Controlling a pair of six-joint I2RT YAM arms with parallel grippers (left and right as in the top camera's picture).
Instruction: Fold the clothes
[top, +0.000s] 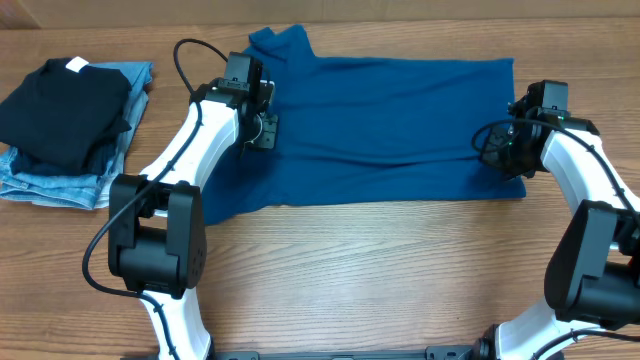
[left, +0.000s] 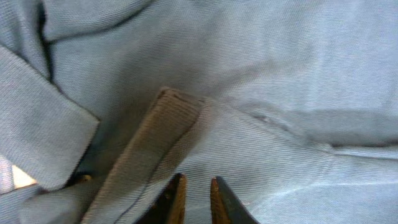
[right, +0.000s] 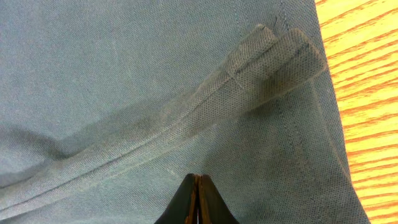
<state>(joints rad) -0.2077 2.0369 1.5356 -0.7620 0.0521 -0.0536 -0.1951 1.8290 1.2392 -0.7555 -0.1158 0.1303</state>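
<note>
Overhead only: shirt (top: 390, 125) spread flat; black garment (top: 65, 105) on jeans (top: 60, 180) aside.
Wrist views only: fine knit weave, raised creases.
Left gripper (left: 198, 199): narrowly parted.
Right gripper (right: 198, 199): clenched.

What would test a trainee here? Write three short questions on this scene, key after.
1. Pick one: what lies on the jeans? A) black garment B) towel C) nothing
2. True or false: the shirt touches the jeans.
3. Which gripper's fingers meet with no gap?
Key: 1 A; 2 false; 3 right gripper.
</note>
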